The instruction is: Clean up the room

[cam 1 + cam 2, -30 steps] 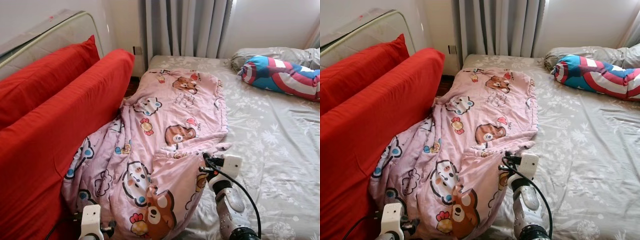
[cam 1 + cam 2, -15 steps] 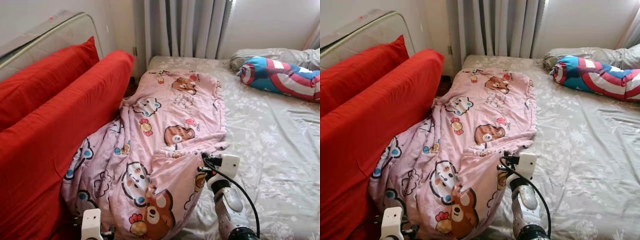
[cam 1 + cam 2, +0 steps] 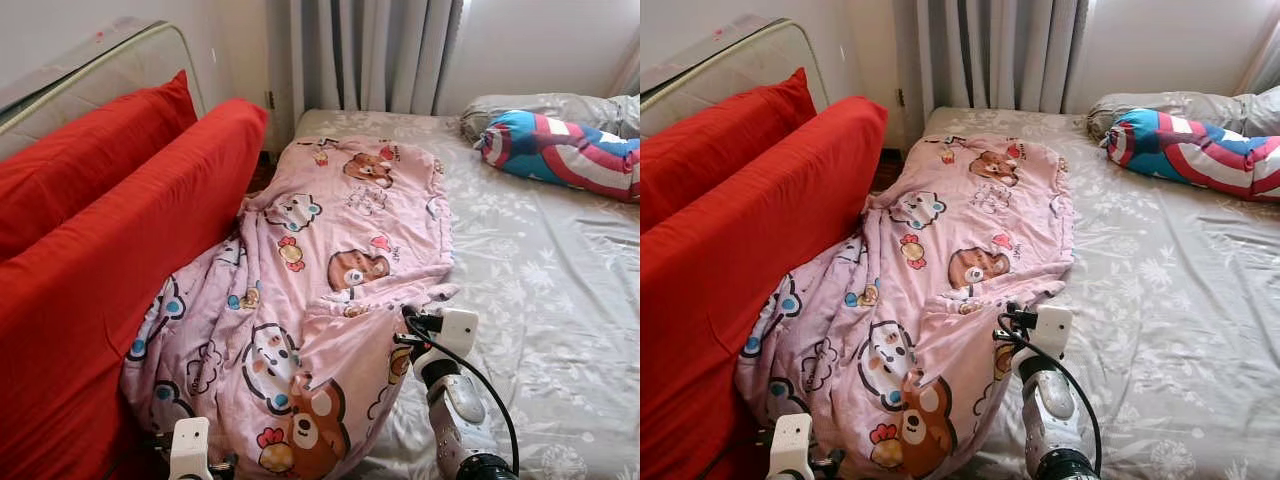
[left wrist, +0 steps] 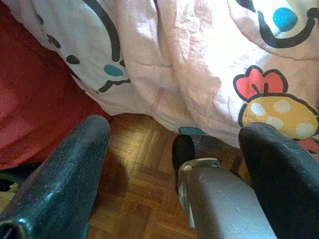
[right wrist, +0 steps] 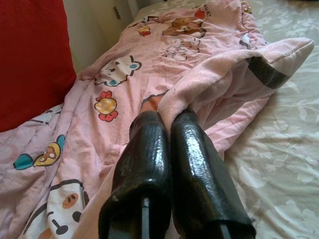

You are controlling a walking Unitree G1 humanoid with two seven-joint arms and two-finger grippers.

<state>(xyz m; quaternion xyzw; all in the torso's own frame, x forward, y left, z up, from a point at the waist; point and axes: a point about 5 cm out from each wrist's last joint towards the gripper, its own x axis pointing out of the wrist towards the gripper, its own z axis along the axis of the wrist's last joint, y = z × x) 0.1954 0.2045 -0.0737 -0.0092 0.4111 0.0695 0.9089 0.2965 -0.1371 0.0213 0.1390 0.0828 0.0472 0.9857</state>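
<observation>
Right gripper [image 5: 167, 124] pinching the blanket [image 3: 330, 270] edge, fingers pressed together on a fold

The blanket's spread on the bed [image 3: 560, 280], spilling off beside the red cushions [image 3: 110, 230]. Looks soft, light and floppy, so it'll probably sag and drag; I'd grab a hem or corner. Left gripper [image 4: 174, 164] hangs spread over the floor [image 4: 134, 184], holding nothing. The blanket's lower end is cut off from sight.
</observation>
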